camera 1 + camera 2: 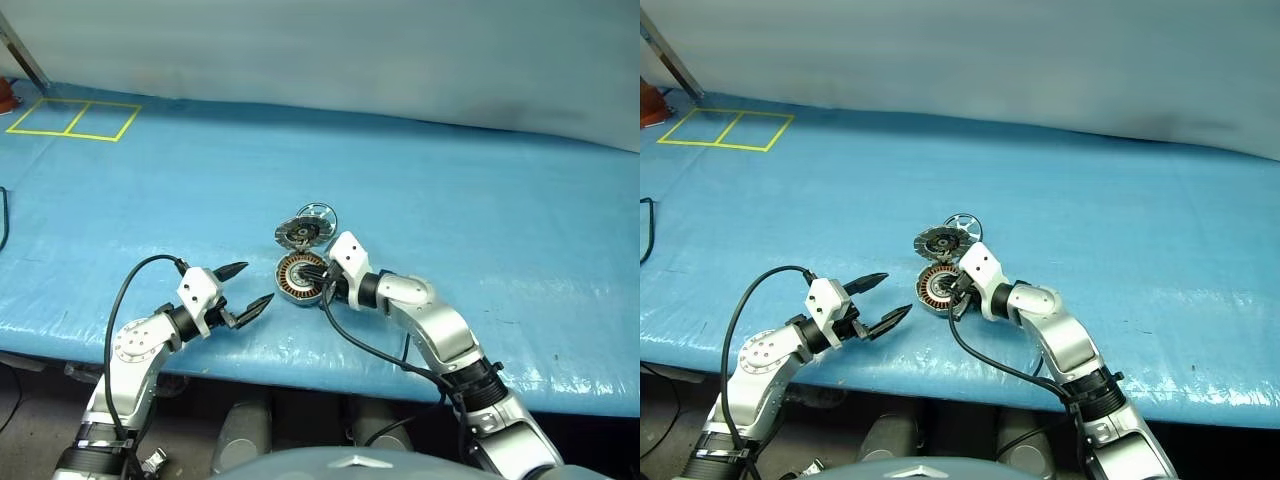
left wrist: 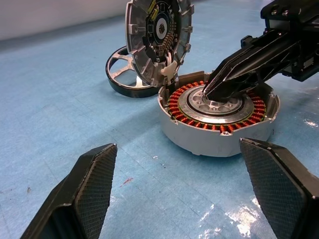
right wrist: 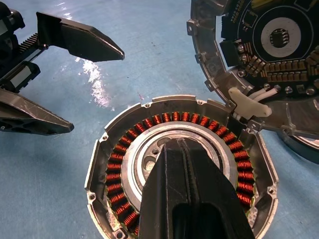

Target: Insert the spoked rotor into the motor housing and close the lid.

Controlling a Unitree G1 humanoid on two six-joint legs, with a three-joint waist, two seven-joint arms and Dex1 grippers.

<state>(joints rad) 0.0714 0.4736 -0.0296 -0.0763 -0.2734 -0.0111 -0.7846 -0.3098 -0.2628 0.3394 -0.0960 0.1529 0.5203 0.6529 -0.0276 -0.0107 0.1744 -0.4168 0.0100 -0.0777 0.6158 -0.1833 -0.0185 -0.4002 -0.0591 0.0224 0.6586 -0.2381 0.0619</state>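
One rotor (image 2: 121, 74) behind open lid (image 2: 158, 37): stiff, light, slippery; you grip its rim | right gripper (image 2: 217, 92) pinched together over housing (image 2: 218, 122) hub | left gripper (image 1: 243, 287) spread, empty

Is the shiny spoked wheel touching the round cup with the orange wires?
Apart. In the left wrist view, the spoked rotor lies on the blue table behind the raised lid, with bare blue table between it and the motor housing.

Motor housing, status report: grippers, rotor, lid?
Left gripper open, clear. Right gripper shut, tips on round grey motor housing hub. Shiny spoked rotor on table behind open hinged lid.
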